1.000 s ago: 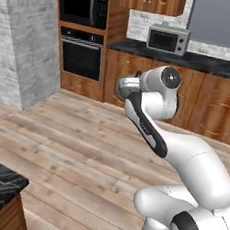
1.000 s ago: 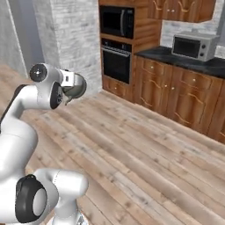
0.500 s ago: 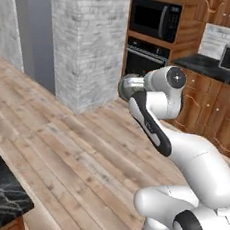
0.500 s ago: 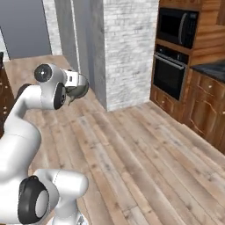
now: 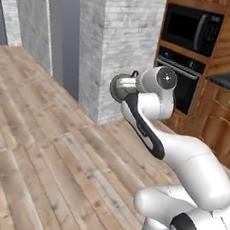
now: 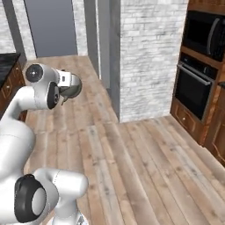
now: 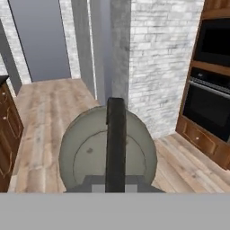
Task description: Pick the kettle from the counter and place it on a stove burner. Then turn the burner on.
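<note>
Out in front of the arm, the whole scene had swung round since a second earlier: the countertop microwave and cabinets were gone, and a brick pillar (image 5: 126, 48) and wall oven (image 6: 195, 90) now faced the base. The camera moved, not the objects, so I judge the base was mid-turn toward the stove. The gripper (image 7: 116, 177) was clamped on the dark handle (image 7: 116, 143) of the kettle (image 5: 121, 87), held aloft off the counter. Kettle contents: not visible.
</note>
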Tool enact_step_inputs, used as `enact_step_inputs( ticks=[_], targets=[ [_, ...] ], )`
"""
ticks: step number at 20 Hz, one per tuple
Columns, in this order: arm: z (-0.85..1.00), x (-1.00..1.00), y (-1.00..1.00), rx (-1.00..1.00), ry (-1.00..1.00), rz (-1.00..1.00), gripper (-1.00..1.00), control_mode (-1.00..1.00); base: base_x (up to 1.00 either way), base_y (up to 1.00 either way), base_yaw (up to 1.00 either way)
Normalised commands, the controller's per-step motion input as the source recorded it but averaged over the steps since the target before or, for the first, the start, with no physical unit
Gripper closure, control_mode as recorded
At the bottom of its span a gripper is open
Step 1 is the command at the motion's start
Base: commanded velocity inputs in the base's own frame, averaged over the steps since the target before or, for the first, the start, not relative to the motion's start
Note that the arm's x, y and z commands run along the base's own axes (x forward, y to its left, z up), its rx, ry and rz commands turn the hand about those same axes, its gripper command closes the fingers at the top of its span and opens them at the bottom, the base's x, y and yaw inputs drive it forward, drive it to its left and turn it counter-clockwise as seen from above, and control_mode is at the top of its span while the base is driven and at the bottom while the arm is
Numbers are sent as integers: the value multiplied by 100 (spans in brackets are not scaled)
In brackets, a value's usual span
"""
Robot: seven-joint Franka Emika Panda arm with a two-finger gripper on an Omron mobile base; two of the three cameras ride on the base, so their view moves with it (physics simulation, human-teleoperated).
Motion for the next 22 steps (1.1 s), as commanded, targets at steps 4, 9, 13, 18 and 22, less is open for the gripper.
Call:
enact_step_inputs(
  ticks=[4, 9, 13, 18, 22],
  targets=[
    [0, 0, 0, 0, 0, 0, 100, 100, 100, -15, 37],
    [0, 0, 0, 0, 0, 0, 100, 100, 100, 0, 35],
    [0, 0, 0, 0, 0, 0, 100, 100, 100, 0, 36],
    [0, 0, 0, 0, 0, 0, 100, 100, 100, 0, 34],
    [0, 0, 0, 0, 0, 0, 100, 100, 100, -1, 38]
  ],
)
